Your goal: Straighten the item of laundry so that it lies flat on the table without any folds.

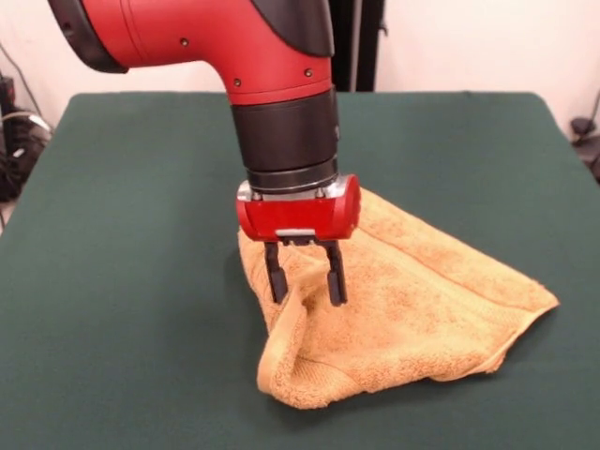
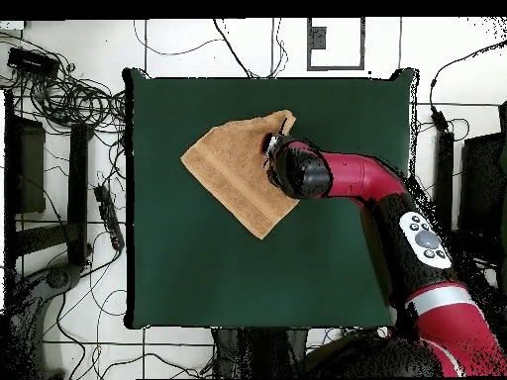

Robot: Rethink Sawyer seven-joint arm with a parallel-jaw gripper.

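Note:
The orange-tan towel [image 1: 412,300] lies crumpled and folded over on the dark green table [image 1: 122,281], right of the table's middle in the front view. A raised fold runs from its near left corner up to my gripper [image 1: 306,286]. The gripper points down at a slant over the towel's left part. Its two black fingers [image 1: 276,275] stand apart, with the fold's top between them. In the overhead view the towel [image 2: 230,166] is an uneven folded shape in the table's upper middle. There the wrist [image 2: 297,170] covers the towel's right edge and partly hides the fingers.
The red arm [image 2: 376,188] reaches in from the lower right of the overhead view. Cables and equipment [image 2: 59,99] lie on the floor beyond the table's left edge. Green table top [image 2: 248,287] shows on all sides of the towel.

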